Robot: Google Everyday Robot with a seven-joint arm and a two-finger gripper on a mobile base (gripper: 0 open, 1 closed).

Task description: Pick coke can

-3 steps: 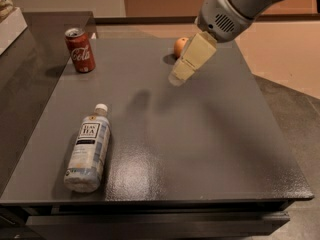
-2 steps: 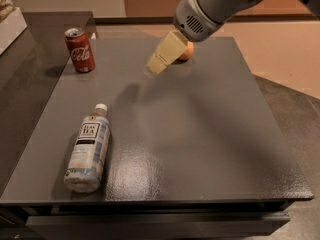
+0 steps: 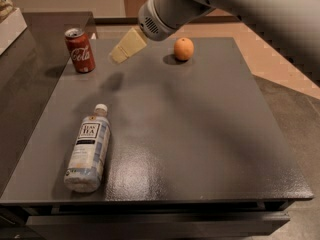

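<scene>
The red coke can [image 3: 80,50] with white script and a silver top stands upright at the far left corner of the dark grey table [image 3: 200,134]. My gripper [image 3: 119,57], pale yellow fingers on a grey arm coming in from the upper right, hangs above the table just to the right of the can, a short gap away. It holds nothing.
A tea bottle [image 3: 89,150] with a pale label and white cap lies on its side near the front left. An orange [image 3: 183,49] sits at the far middle of the table. A white box edge [image 3: 7,14] shows at the far left.
The arm has swung left across the far side of the table, bringing the gripper from in front of the orange to close beside the can. The orange now shows in full.
</scene>
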